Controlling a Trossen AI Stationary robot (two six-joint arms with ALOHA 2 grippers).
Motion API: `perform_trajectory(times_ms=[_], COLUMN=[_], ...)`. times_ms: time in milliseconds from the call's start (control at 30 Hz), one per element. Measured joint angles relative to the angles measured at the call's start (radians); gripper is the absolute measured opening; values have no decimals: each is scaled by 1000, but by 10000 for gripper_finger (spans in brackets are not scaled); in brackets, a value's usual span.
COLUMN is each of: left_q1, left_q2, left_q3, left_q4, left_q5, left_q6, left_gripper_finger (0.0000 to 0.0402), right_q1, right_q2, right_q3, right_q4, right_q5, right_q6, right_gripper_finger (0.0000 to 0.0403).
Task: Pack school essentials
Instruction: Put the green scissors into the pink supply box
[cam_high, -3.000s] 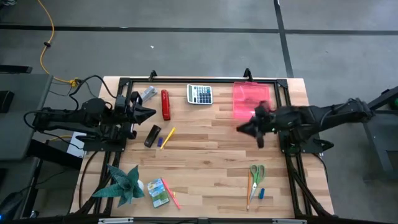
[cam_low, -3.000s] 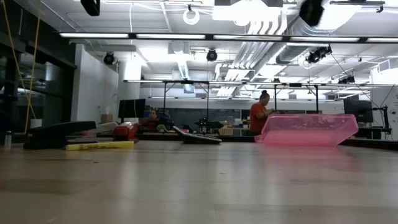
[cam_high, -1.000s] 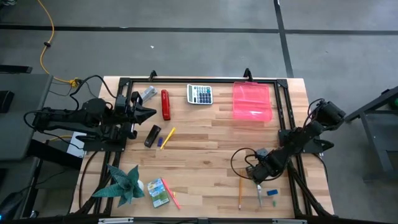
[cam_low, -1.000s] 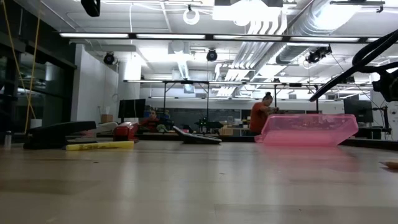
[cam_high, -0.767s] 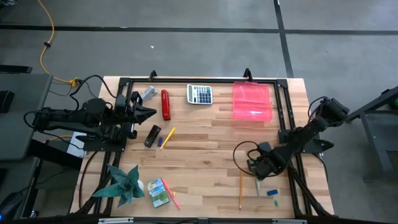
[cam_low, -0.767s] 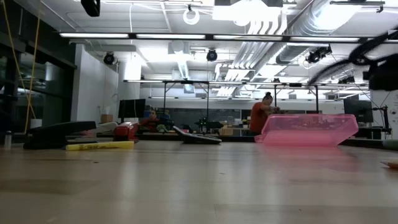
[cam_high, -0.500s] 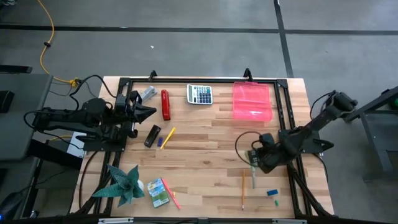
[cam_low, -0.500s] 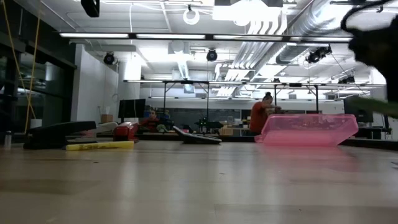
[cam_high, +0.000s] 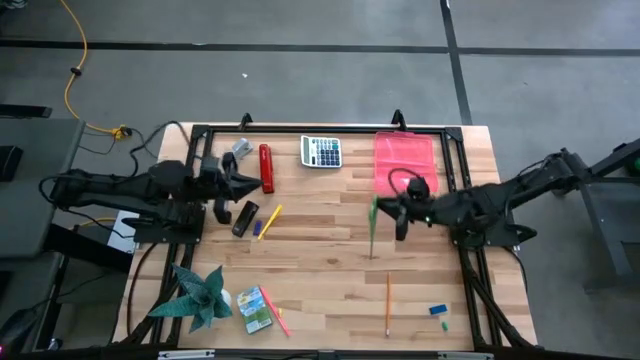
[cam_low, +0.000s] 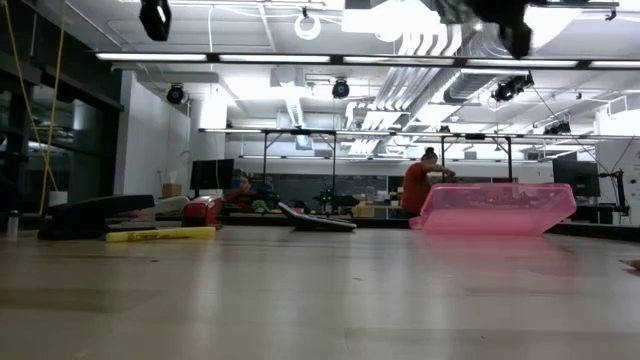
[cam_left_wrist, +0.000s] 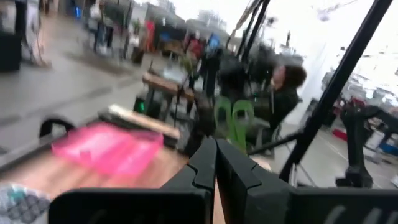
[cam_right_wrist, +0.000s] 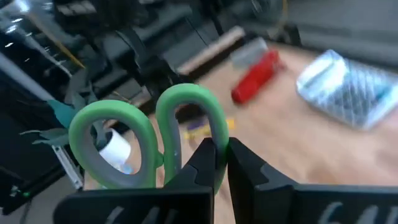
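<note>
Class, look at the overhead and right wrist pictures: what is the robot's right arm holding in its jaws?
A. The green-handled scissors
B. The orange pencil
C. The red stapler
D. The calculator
A: the right gripper is shut on the green-handled scissors, whose loops fill the right wrist view, while the orange pencil, red stapler and calculator lie on the table.

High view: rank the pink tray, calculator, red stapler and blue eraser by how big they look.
1. pink tray
2. calculator
3. red stapler, longer than the calculator but far narrower, so that order is unsure
4. blue eraser
</note>
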Motion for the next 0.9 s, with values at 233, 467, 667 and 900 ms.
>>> perform_trajectory(times_ms=[233,467,667,900], left_q1=[0,0,0,0], left_q2=[228,352,376,374], left_q3=[169,234,234,234], left_q4=[-79,37,78,79], left_q5=[83,82,39,37], left_q6=[14,134,142,142], left_gripper_finger=[0,0,0,0], right_q1=[-210,-320,-331,-331], right_q2=[2,2,2,2], right_q3=[0,0,0,0], right_q4=[230,279,281,284], right_q5=[-255,-405,-422,-439], right_q6=[-380,-461,-487,-487], right_gripper_finger=[0,0,0,0])
